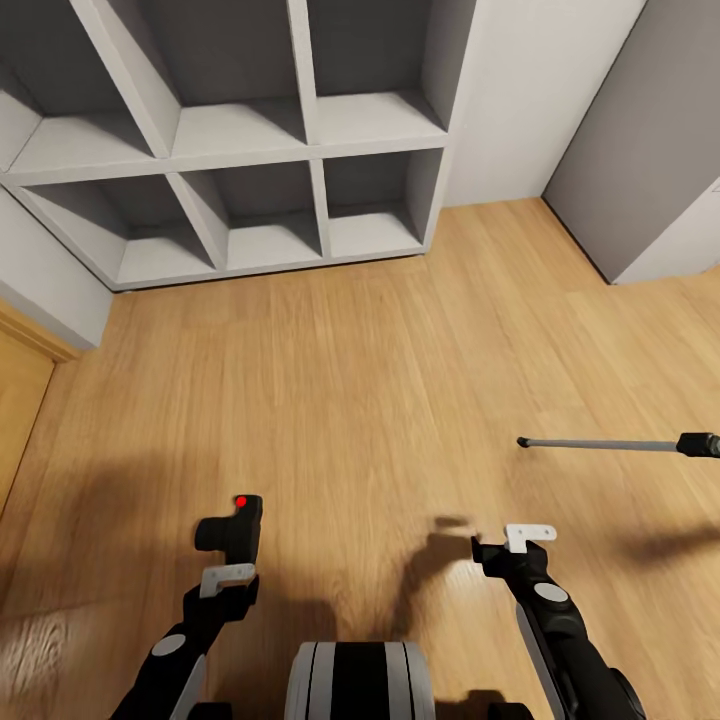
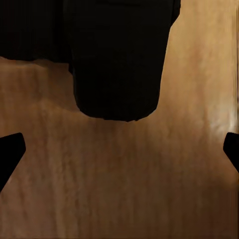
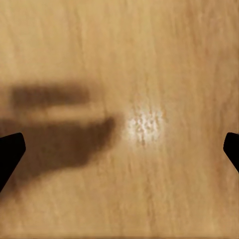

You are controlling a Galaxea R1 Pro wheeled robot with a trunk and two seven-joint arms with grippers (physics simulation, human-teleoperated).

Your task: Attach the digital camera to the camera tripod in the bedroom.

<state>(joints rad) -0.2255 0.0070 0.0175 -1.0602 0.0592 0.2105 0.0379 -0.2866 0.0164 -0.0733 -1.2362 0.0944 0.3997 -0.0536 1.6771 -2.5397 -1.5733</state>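
Observation:
The digital camera [image 1: 234, 530], small and black with a round red button on top, lies on the light wood floor [image 1: 380, 380] just ahead of my left gripper [image 1: 230, 560], which is open. In the left wrist view the digital camera [image 2: 119, 59] is a dark bulging body close up, with black fingertips [image 2: 9, 154] at the sides. My right gripper [image 1: 510, 548] hangs open over bare floor [image 3: 149, 74], nothing between its fingers [image 3: 7, 157]. A thin silver rod of the camera tripod [image 1: 600, 444], with a black tip and a black joint, reaches in from the right edge; the rest of the tripod is out of view.
A grey cube shelf [image 1: 250, 140] stands ahead at the back left against a pale wall [image 1: 540, 90]. A wooden door frame [image 1: 25, 345] lies at the left edge and a grey panel [image 1: 640, 150] at the back right. My base [image 1: 360, 680] shows at the bottom.

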